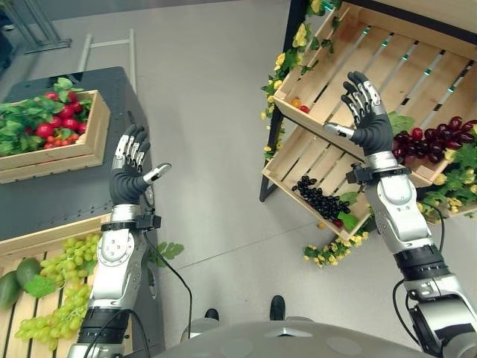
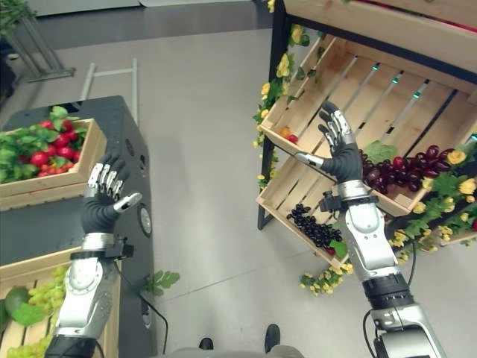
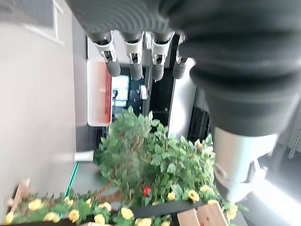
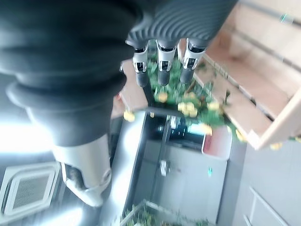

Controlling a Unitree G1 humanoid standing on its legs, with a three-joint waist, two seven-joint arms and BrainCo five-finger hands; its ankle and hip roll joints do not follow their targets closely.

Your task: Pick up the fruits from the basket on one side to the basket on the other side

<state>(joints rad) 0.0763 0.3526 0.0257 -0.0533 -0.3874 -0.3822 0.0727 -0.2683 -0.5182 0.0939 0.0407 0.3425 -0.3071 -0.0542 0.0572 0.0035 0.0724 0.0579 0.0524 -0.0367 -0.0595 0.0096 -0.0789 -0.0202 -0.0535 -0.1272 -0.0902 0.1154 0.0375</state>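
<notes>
Both hands are raised, open and empty. My left hand (image 1: 128, 183) is beside the black table's edge, between a crate of red fruits (image 1: 56, 123) and a crate of green grapes (image 1: 63, 287). In its wrist view the fingers (image 3: 136, 66) are straight. My right hand (image 1: 370, 127) is in front of the tilted shelf crates, fingers (image 4: 162, 66) spread. Black grapes (image 1: 322, 200) lie in the lower shelf crate (image 1: 298, 160). Dark red grapes (image 1: 432, 138) and a small red fruit (image 1: 303, 109) lie in the upper shelf crate (image 1: 328, 67).
The black table (image 1: 67, 198) on my left carries the two wooden crates; green fruits (image 1: 19, 277) lie by the grapes. A dark shelf frame (image 1: 279, 112) trimmed with yellow flowers and leaves stands on my right. Grey floor runs between them.
</notes>
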